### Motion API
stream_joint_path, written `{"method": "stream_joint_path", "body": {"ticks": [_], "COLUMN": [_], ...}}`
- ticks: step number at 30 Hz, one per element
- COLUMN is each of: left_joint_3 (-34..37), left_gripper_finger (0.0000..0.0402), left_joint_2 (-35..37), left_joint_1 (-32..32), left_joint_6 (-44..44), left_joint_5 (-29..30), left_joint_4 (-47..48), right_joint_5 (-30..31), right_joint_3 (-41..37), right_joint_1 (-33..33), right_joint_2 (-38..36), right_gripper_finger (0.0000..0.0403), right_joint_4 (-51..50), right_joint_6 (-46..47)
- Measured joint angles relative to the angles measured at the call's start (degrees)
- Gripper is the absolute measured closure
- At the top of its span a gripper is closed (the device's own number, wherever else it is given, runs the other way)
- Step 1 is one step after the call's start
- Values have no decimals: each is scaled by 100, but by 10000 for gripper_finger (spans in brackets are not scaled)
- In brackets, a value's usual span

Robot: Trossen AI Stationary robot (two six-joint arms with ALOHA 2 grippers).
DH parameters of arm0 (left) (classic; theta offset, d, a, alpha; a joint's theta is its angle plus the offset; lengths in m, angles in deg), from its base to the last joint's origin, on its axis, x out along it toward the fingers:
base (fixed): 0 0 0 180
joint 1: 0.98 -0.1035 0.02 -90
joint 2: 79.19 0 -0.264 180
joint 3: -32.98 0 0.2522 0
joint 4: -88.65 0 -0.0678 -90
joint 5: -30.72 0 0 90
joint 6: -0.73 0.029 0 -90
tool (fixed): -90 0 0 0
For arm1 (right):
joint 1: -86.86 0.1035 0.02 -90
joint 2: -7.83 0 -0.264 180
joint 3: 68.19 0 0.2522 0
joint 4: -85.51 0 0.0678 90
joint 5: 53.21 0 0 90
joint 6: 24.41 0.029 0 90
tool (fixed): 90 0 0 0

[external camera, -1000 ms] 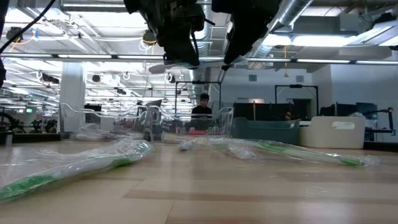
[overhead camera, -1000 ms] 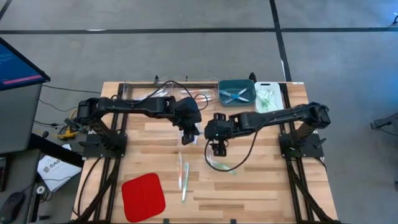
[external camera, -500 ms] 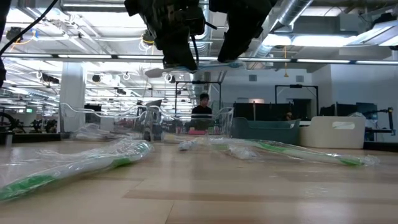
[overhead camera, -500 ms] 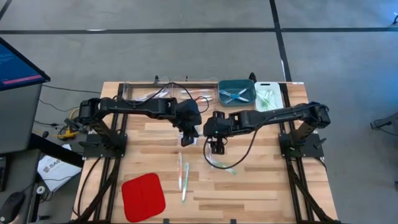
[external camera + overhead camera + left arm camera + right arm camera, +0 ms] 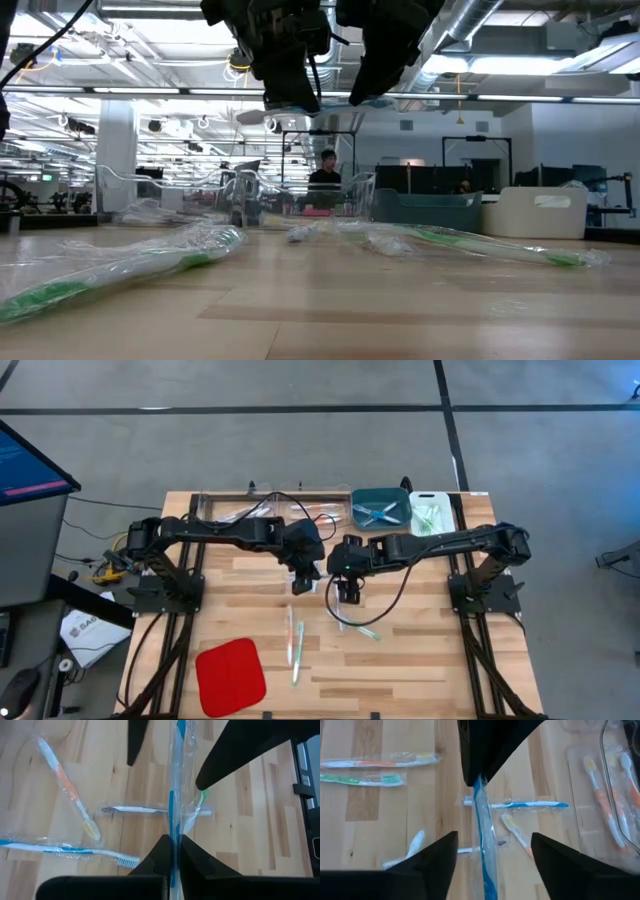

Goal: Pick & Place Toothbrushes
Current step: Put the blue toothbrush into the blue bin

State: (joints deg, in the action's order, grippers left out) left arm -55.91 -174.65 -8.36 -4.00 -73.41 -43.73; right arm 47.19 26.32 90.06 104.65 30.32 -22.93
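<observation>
A blue toothbrush (image 5: 172,805) in a clear wrapper hangs above the table's middle, with my left gripper (image 5: 172,842) shut on it. In the right wrist view this toothbrush (image 5: 482,820) runs out from the left gripper into the gap of my right gripper (image 5: 494,836). That gripper is open, with one finger on either side of the brush and not touching it. In the high view the left gripper (image 5: 300,582) and right gripper (image 5: 347,590) stand close together. Several wrapped toothbrushes (image 5: 294,645) lie flat on the wood below. My left gripper pinches the wrapped blue toothbrush near its middle (image 5: 173,851) between its two shut fingers. The fingers slant down from the table's left side, and the brush lies about level across them, sticking out on both sides. It is lifted clear of the table.
At the far edge stand a clear bin (image 5: 250,510), a teal bin (image 5: 380,510) and a white bin (image 5: 428,515), each holding toothbrushes. A red square pad (image 5: 230,675) lies near the front left. More wrapped brushes (image 5: 355,625) lie under the right gripper.
My right gripper has edged slightly toward the left gripper and the held toothbrush. The left gripper and the brush have kept still.
</observation>
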Motion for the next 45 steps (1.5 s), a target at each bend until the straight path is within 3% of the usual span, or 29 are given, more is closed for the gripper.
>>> {"method": "stream_joint_path", "body": {"ticks": [9,15,20,35,40,45], "left_joint_3": [0,0,0,-4,-4,-4], "left_gripper_finger": [396,396,396,396,396,396], "left_joint_2": [0,0,0,0,2,2], "left_joint_1": [-9,-11,-11,-44,-43,-44], "left_joint_6": [12,39,46,131,131,130], "left_joint_5": [-2,-2,-43,-70,-119,-113], "left_joint_4": [-58,-78,-99,-262,-300,-304], "right_joint_5": [0,-2,-2,-2,-2,-7], "right_joint_3": [0,0,-29,-37,-39,-39], "right_joint_1": [-19,-39,-37,-37,-37,-33], "right_joint_2": [0,0,0,2,2,2], "right_gripper_finger": [254,292,299,256,283,341], "right_joint_4": [28,15,52,33,33,31], "right_joint_6": [-55,-55,-55,-55,-39,-40]}}
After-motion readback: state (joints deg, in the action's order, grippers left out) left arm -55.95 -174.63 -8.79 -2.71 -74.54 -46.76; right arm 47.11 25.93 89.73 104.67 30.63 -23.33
